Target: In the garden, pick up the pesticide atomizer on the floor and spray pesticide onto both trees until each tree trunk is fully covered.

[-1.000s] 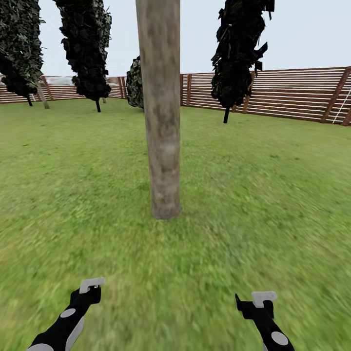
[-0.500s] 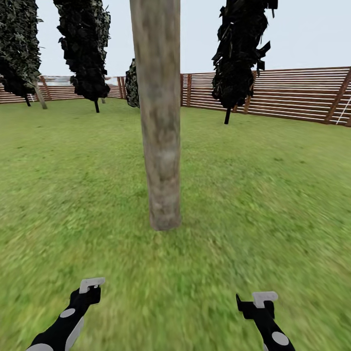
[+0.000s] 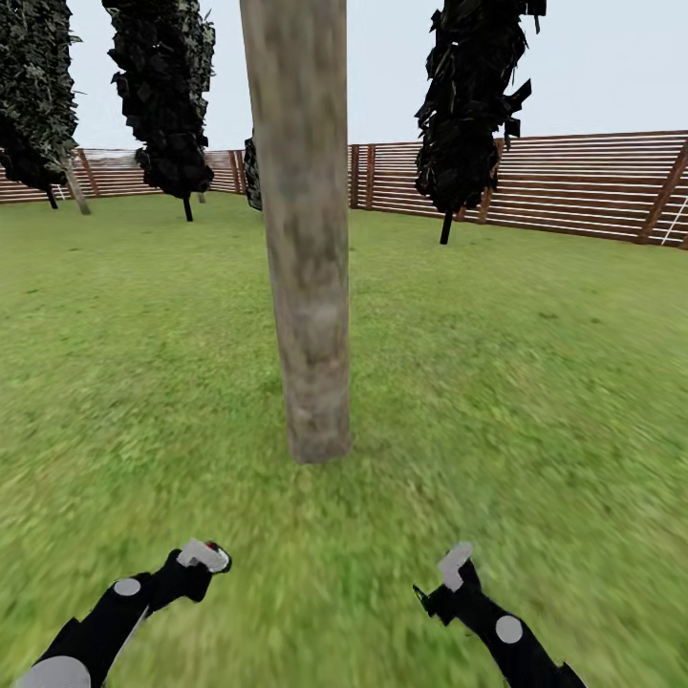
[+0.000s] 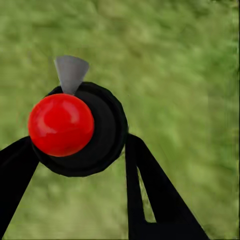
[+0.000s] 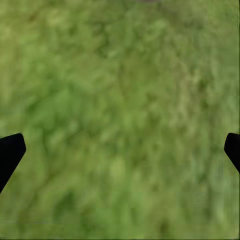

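The left tool (image 4: 80, 150) grips the atomizer (image 4: 75, 127), red-capped, nozzle forward, low before the trunk (image 3: 304, 287) on the lawn (image 3: 535, 382). The right tool (image 5: 120, 145) hangs spread and empty. The spray likely works best with the nozzle raised squarely at the trunk and swept from base upward.

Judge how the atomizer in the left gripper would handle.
The atomizer looks rigid, and its glossy red cap and rounded black body are probably slippery in the left gripper. Being round, it could roll if laid on the grass.
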{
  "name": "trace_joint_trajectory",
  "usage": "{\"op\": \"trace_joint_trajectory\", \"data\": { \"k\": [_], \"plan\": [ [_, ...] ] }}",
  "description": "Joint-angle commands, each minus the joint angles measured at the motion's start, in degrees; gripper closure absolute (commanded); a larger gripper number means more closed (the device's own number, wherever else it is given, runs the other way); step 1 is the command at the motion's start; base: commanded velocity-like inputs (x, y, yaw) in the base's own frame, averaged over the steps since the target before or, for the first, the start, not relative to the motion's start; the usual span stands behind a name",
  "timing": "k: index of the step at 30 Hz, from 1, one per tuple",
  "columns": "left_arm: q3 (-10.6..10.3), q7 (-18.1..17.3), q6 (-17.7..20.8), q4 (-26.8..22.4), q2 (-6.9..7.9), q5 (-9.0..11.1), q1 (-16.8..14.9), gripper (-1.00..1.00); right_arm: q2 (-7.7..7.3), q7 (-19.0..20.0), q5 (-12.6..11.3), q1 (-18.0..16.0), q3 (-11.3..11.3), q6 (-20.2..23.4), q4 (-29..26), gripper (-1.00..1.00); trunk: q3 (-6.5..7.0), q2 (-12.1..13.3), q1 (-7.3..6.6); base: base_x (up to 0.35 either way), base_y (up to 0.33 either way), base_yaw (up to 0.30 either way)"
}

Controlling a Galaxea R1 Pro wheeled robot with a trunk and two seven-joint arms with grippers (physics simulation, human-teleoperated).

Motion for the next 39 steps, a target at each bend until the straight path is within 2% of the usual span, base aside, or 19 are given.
{"op": "trace_joint_trajectory", "data": {
  "k": [1, 2, 3, 5, 6, 8, 11, 15, 17, 18, 19, 20, 23, 31, 32, 33, 35, 39],
  "plan": [
    [0.41, -4.86, -0.14, -1.64, 0.14, -2.98, 0.08, 1.00, 0.04, 7.87, 1.32, -2.99, 0.37, -0.05, -0.05, -1.00, -0.06, -0.02, -0.01, 0.000, 0.000, 0.000],
    [0.43, -9.00, -0.06, -2.68, 0.21, -5.39, 0.05, 1.00, 0.07, 12.79, 1.60, -4.55, 0.58, 0.28, -0.06, -1.00, -0.06, -0.02, -0.01, 0.000, 0.000, 0.000],
    [0.43, -11.70, 0.01, -3.19, 0.21, -7.23, 0.01, 1.00, 0.09, 15.08, 1.71, -5.23, 0.65, 0.56, -0.08, -1.00, -0.06, -0.02, -0.01, 0.000, 0.000, 0.000],
    [0.45, -16.38, 0.07, -4.10, 0.14, -10.79, -0.10, 1.00, 0.14, 17.79, 1.95, -6.04, 0.78, 1.00, -0.51, -1.00, -0.06, -0.02, -0.01, 0.000, 0.000, 0.000],
    [0.45, -17.37, 0.08, -4.34, 0.08, -11.57, -0.10, 1.00, 0.15, 18.23, 2.01, -6.18, 0.82, 1.06, -0.74, -1.00, -0.06, -0.02, -0.01, 0.000, 0.000, 0.000],
    [0.45, -21.24, 0.15, -5.91, -0.42, -14.81, -0.17, 1.00, 0.24, 20.58, 2.30, -6.53, 1.19, 1.48, -2.03, -1.00, -0.06, -0.02, -0.01, 0.000, 0.000, 0.000],
    [0.44, -23.39, 0.23, -7.66, -0.68, -16.59, -0.17, 1.00, 0.27, 24.28, 2.46, -6.71, 2.02, 2.20, -3.39, -1.00, -0.06, -0.02, -0.01, 0.000, 0.000, 0.000],
    [0.44, -25.08, 0.21, -8.64, -0.82, -17.18, -0.13, 1.00, 0.48, 26.46, 2.50, -6.78, 2.86, 2.71, -4.44, -1.00, -0.06, -0.02, -0.01, 0.000, 0.000, 0.000],
    [0.33, -26.45, 0.19, -8.77, -0.79, -17.26, -0.12, 1.00, 0.92, 26.78, 2.53, -6.79, 5.47, 3.39, -4.78, -1.00, -0.06, -0.02, -0.01, 0.000, 0.000, 0.000],
    [-4.11, -27.90, 0.27, -8.84, -0.77, -17.88, -0.11, 1.00, 2.48, 26.94, 2.53, -6.82, 11.04, 5.53, -5.61, 1.00, -0.06, -0.02, -0.01, 0.000, 0.000, 0.000],
    [-4.86, -27.94, 0.31, -8.84, -0.77, -17.92, -0.11, 1.00, 2.78, 26.99, 2.52, -6.84, 11.24, 5.66, -5.71, 1.00, -0.06, -0.02, -0.01, 0.000, 0.000, 0.000],
    [-6.12, -28.01, 0.37, -8.79, -0.77, -18.00, -0.11, 1.00, 3.54, 30.40, 2.59, -7.74, 11.74, 5.85, -5.82, 1.00, -0.06, -0.02, -0.01, 0.000, 0.000, 0.000],
    [-6.38, -28.02, 0.32, -8.79, -0.92, -17.94, -0.15, 1.00, 3.68, 35.20, 2.62, -9.24, 11.85, 5.88, -5.87, 1.00, -0.06, -0.02, -0.01, 0.000, 0.000, 0.000],
    [-6.99, -28.07, 0.17, -8.84, -2.19, -18.23, -0.16, 1.00, 4.02, 37.03, 2.60, -9.85, 11.95, 5.89, -7.40, 1.00, -0.06, -0.02, -0.01, 0.000, 0.000, 0.000],
    [-7.82, -28.08, 0.15, -8.84, -2.28, -18.24, -0.14, 1.00, 4.18, 37.42, 2.60, -9.85, 11.95, 5.89, -7.57, 1.00, -0.06, -0.02, -0.01, 0.000, 0.000, 0.000],
    [-9.79, -28.09, 0.18, -8.84, -2.36, -18.21, -0.13, 1.00, 4.46, 37.93, 2.60, -9.86, 11.95, 5.89, -7.71, 1.00, -0.06, -0.02, -0.01, 0.000, 0.000, 0.000],
    [-12.19, -28.10, 0.18, -8.84, -2.41, -18.17, -0.16, 1.00, 5.03, 38.30, 2.65, -9.86, 11.95, 5.89, -7.77, 1.00, -0.06, -0.02, -0.01, 0.000, 0.000, 0.000],
    [-13.96, -29.26, -0.14, -8.84, -2.54, -18.10, -0.20, 1.00, 5.54, 38.56, 2.69, -9.87, 11.95, 5.89, -7.82, 1.00, -0.06, -0.02, -0.01, 0.000, 0.000, 0.000]
  ]
}}
